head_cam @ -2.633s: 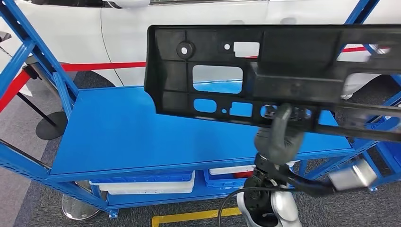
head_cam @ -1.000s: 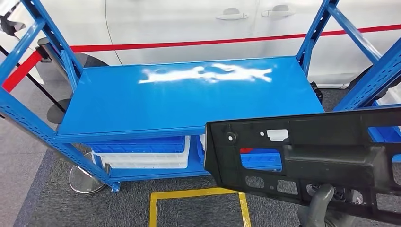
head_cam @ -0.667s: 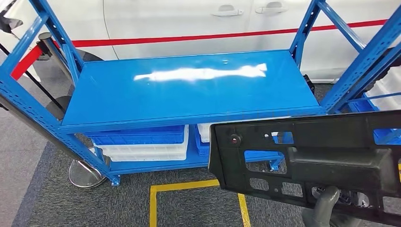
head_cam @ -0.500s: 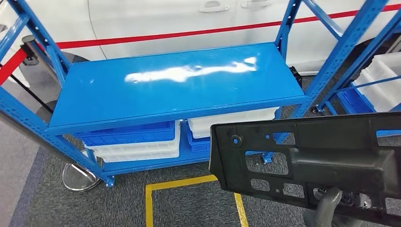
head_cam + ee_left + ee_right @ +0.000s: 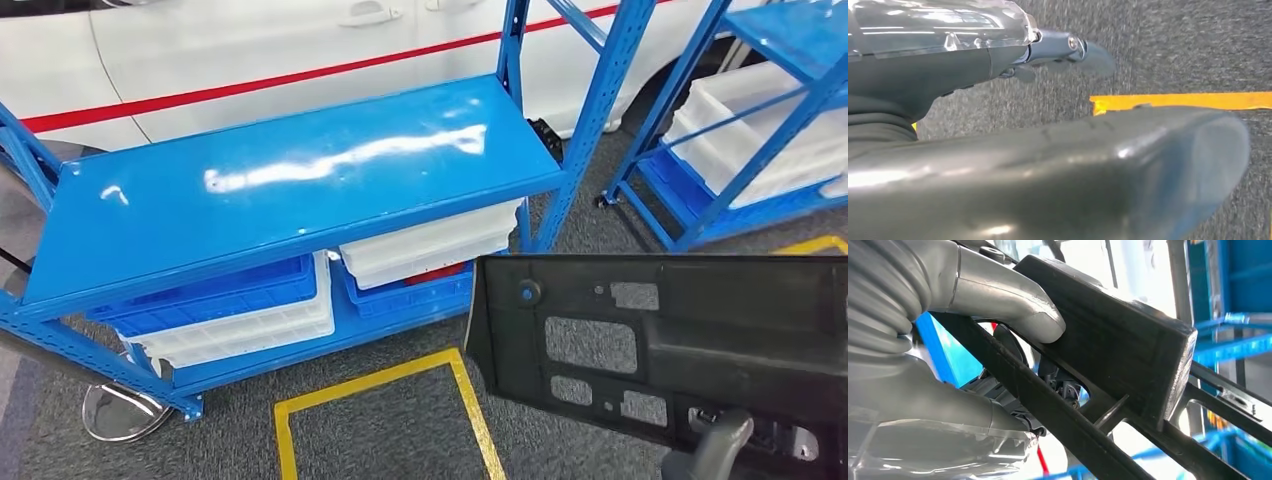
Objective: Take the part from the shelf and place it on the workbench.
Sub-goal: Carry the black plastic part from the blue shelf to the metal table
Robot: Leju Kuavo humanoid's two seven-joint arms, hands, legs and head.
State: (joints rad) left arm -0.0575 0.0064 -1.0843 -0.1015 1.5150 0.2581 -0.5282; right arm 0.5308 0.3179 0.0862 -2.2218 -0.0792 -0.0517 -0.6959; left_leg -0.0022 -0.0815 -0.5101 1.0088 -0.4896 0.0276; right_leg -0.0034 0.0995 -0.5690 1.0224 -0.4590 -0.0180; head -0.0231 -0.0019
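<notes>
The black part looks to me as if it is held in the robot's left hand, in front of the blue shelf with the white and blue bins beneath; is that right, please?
Not quite: the right hand holds the black part, as the right wrist view shows, with its thumb pressed on the part. The left hand hangs over the carpet, holding nothing. The rest stands: the blue shelf has white and blue bins beneath.

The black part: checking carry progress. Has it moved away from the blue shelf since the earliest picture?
Yes. The black part, gripped by the right hand, then overlapped the blue shelf top; now it sits below and right, over the carpet.
</notes>
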